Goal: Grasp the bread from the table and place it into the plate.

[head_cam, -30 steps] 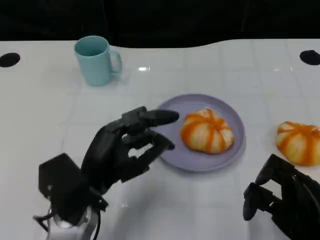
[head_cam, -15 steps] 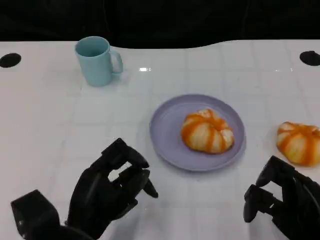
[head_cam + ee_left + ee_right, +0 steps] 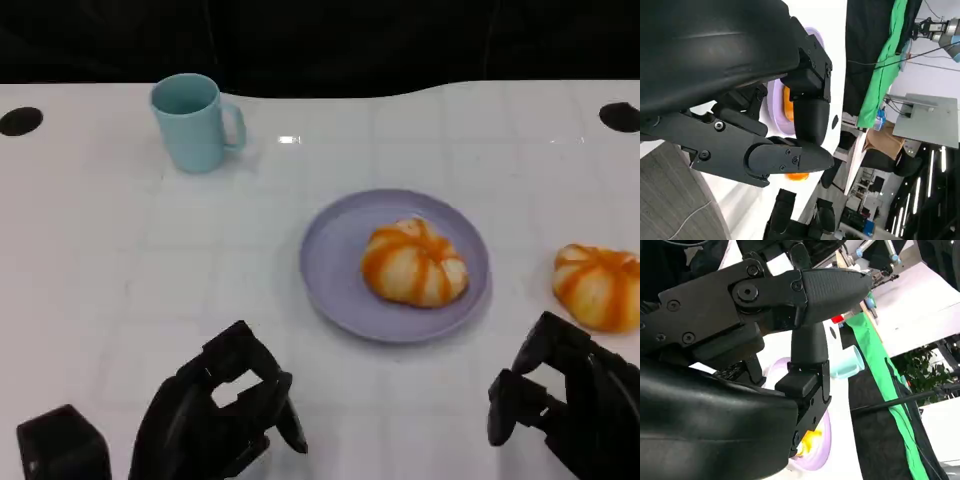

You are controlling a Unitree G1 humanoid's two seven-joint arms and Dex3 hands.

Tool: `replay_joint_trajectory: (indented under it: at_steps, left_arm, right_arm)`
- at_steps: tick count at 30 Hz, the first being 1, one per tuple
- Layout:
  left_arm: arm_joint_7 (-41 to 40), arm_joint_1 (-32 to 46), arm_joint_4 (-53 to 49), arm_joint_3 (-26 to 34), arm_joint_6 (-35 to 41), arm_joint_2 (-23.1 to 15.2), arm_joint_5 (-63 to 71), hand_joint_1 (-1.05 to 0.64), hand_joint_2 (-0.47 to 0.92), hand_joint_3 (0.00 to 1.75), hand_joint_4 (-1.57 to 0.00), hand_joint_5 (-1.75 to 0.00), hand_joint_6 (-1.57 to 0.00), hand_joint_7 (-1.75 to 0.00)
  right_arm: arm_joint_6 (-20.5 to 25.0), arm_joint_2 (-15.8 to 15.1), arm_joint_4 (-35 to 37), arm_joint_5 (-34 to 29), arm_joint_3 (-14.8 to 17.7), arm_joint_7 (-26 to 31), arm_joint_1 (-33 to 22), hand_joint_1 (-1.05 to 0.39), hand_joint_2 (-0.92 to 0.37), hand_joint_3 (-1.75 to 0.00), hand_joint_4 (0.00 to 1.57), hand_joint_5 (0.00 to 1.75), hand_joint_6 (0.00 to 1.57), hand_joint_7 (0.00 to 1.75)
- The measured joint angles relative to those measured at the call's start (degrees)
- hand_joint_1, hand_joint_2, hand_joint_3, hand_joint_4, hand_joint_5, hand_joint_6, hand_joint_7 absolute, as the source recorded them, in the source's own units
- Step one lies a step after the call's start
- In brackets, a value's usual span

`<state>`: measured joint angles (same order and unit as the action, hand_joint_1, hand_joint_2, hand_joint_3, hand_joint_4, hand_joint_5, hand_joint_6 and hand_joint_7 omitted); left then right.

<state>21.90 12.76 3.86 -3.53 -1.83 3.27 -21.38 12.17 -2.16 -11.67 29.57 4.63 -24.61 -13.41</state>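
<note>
An orange-striped bread (image 3: 413, 262) lies on the lilac plate (image 3: 335, 270) at mid table. A second bread (image 3: 598, 285) of the same look sits on the table to the plate's right. My left hand (image 3: 225, 415) is low at the near left, well back from the plate, fingers loosely bent and holding nothing. My right hand (image 3: 565, 405) hovers at the near right, just short of the second bread, also holding nothing. In the left wrist view the fingers (image 3: 790, 157) are closed together, with the plate (image 3: 774, 107) and bread (image 3: 788, 107) beyond them. The right wrist view shows the plate (image 3: 812, 460) past that hand's fingers (image 3: 830, 287).
A pale blue mug (image 3: 195, 122) stands at the far left of the white table (image 3: 120, 250). Two black round holes (image 3: 18, 120) mark the far corners. The table's far edge meets a dark backdrop.
My left hand has drawn back from the plate's left rim to the near-left edge, and its fingers have bent inward. The bread stays on the plate. The right hand has not moved.
</note>
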Motion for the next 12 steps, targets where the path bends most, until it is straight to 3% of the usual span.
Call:
replay_joint_trajectory:
  at_steps: [12]
  left_arm:
    - [1.93, -1.35, -2.08, 0.67, -1.05, 0.03, -0.87, -0.58, 0.92, 0.32, -0.80, -1.75, -0.59, -1.75]
  right_arm:
    - [-0.04, 0.01, 0.04, 0.02, 0.13, 0.00, 0.06, -0.58, -0.92, -0.32, 0.74, 1.75, 0.61, 1.56]
